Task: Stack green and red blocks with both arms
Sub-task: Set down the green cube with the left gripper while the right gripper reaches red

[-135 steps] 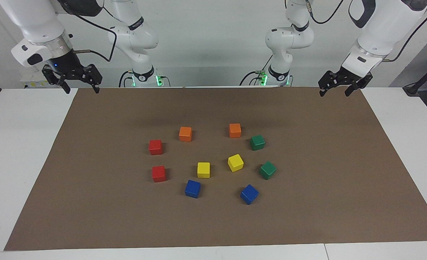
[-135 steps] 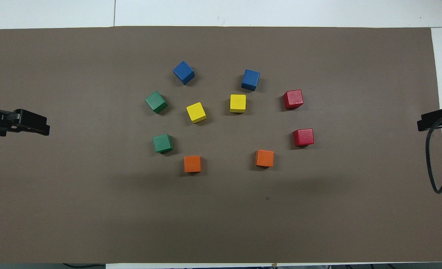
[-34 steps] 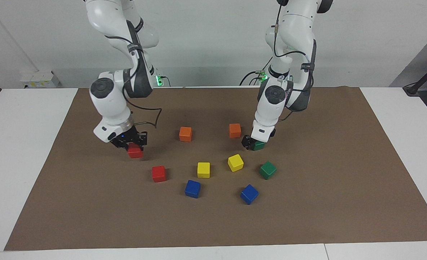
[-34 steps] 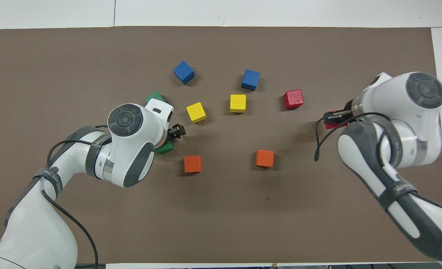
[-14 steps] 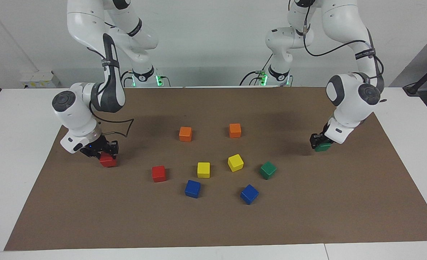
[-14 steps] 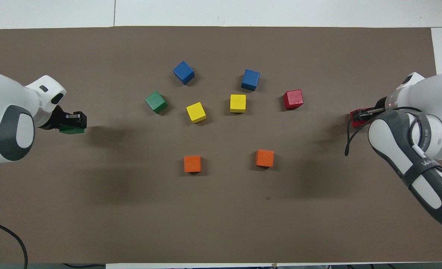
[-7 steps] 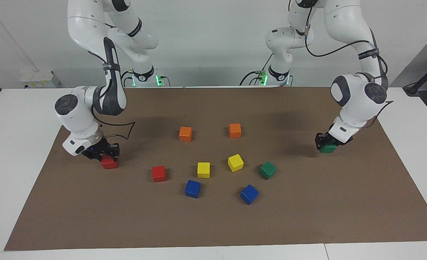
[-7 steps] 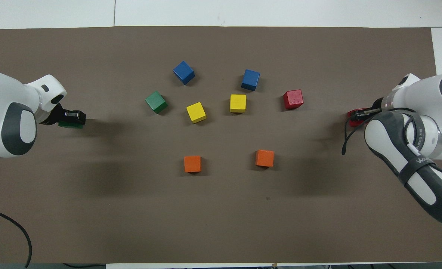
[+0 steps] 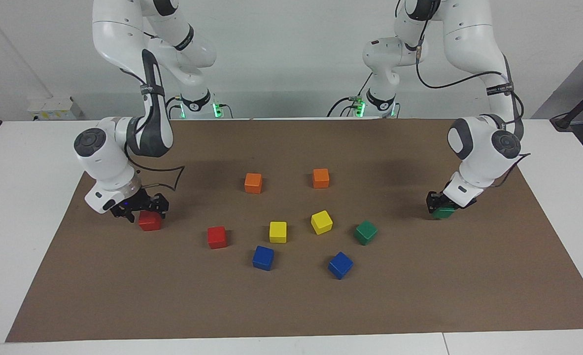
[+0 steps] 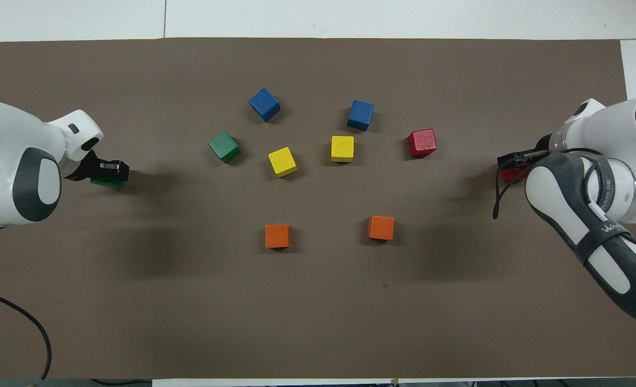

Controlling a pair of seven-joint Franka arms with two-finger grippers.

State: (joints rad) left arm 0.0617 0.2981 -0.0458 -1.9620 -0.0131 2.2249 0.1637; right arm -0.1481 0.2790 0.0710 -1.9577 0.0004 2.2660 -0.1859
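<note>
My right gripper [image 9: 146, 212] is low at the right arm's end of the mat. Its fingers stand open on either side of a red block [image 9: 149, 221] that rests on the mat; the block also shows in the overhead view [image 10: 509, 174]. My left gripper [image 9: 439, 205] is down at the left arm's end of the mat, shut on a green block [image 9: 443, 213], which touches or nearly touches the mat. The second red block [image 9: 217, 237] and second green block [image 9: 365, 232] lie loose in the middle cluster.
Two orange cubes [image 9: 253, 183] [image 9: 321, 178] lie nearer to the robots in the cluster. Two yellow cubes [image 9: 278, 231] [image 9: 321, 222] are in the cluster's middle, and two blue cubes [image 9: 263, 258] [image 9: 340, 265] lie farthest. A brown mat [image 9: 291, 305] covers the white table.
Both arms carried their blocks out from the cluster to the mat's ends. In the last half second the right gripper's fingers spread off the red block and the left gripper lowered the green block.
</note>
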